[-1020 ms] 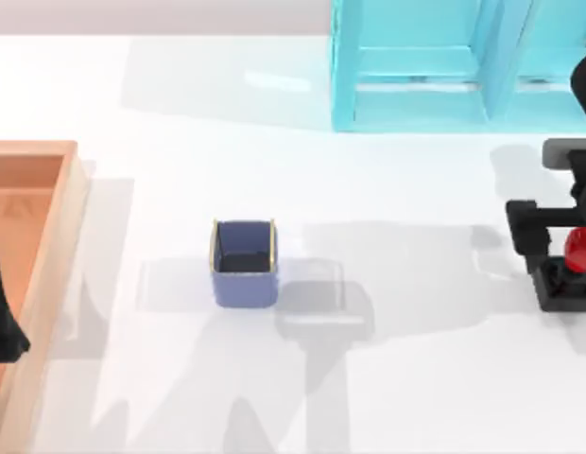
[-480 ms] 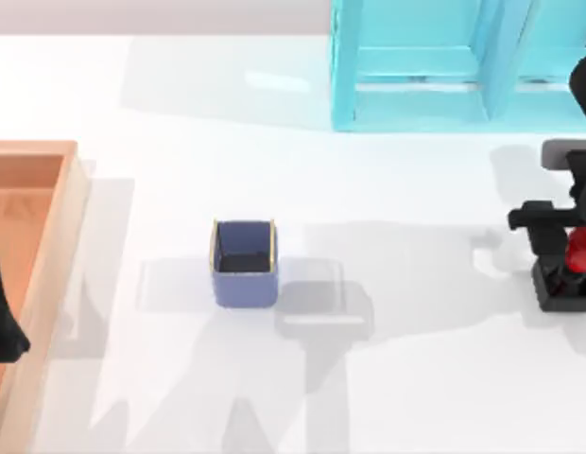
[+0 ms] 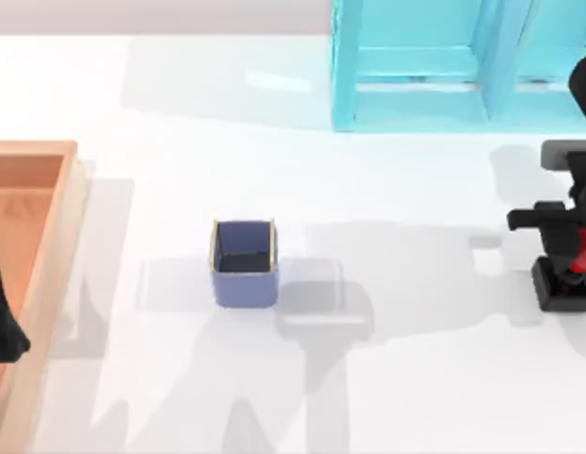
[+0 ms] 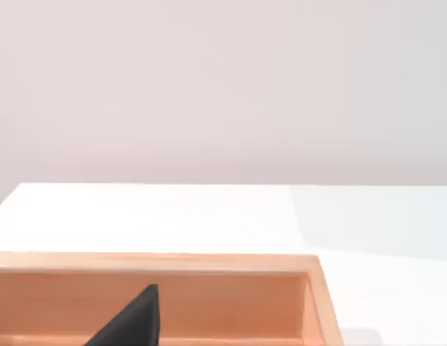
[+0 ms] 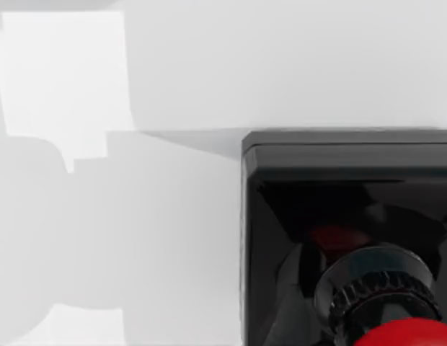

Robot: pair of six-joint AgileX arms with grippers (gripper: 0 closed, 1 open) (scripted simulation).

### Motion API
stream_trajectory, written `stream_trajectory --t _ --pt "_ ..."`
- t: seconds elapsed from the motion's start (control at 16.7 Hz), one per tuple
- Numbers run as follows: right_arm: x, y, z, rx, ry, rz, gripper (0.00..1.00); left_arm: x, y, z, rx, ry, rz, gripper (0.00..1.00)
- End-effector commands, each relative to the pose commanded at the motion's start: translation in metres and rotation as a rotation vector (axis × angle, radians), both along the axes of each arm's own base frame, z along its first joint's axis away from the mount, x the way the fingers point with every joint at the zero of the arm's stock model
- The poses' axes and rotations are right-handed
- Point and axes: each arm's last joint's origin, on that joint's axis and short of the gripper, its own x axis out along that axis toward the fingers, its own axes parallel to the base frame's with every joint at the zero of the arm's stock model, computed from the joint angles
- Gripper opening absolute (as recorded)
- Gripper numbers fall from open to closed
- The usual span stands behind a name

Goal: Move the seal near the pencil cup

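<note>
One seal [image 3: 569, 280] under right claw [image 3: 578, 248], pencil cup [image 3: 244, 262] well apart

the right wrist view looks down at close range on the seal [image 5: 346, 238], which sits on the white table [image 5: 281, 65]. its black square block [image 5: 281, 216] has a raised rim along the edge and a glossy top face that dips toward the middle. from that middle rises a dark, ribbed collar [image 5: 375, 292], and above the collar a bit of the round red knob [image 5: 407, 335] shows at the picture's edge. a faint red glint lies on the shiny black surface beside the collar. soft grey shadows with blocky outlines spread across the table next to the seal, with brighter white patches between them.
</note>
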Motion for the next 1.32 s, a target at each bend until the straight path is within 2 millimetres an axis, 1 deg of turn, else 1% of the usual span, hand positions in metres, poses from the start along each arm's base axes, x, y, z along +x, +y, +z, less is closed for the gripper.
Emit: stream_trajectory --t 0.48,0.54,0.66,0.78,0.84,1.02,1.2,1.32 --pt "0.000 0.000 0.001 0.000 -0.001 -0.003 0.00 0.000 0.000 0.000 0.000 0.000 0.000 1.00" --pt "0.001 0.003 0.002 -0.001 0.003 -0.002 0.00 0.000 0.000 0.000 0.000 0.000 0.000 1.00" --pt "0.006 0.015 0.010 -0.004 0.016 -0.001 0.00 0.000 0.000 0.000 0.000 0.000 0.000 1.00" --pt "0.013 0.034 0.025 -0.008 0.028 -0.002 0.00 0.000 0.000 0.000 0.000 0.000 0.000 1.00" --pt "0.016 0.045 0.036 -0.009 0.029 -0.002 0.00 0.000 0.000 0.000 0.000 0.000 0.000 1.00" --pt "0.023 0.085 0.079 -0.004 0.011 -0.004 0.00 0.000 0.000 0.000 0.000 0.000 0.000 1.00" --pt "0.015 0.118 0.117 0.000 0.001 -0.003 0.00 0.000 0.000 0.000 0.000 0.000 0.000 1.00" --pt "0.006 0.133 0.133 0.000 0.000 -0.003 0.00 0.000 0.000 0.000 0.000 0.000 0.000 1.00"
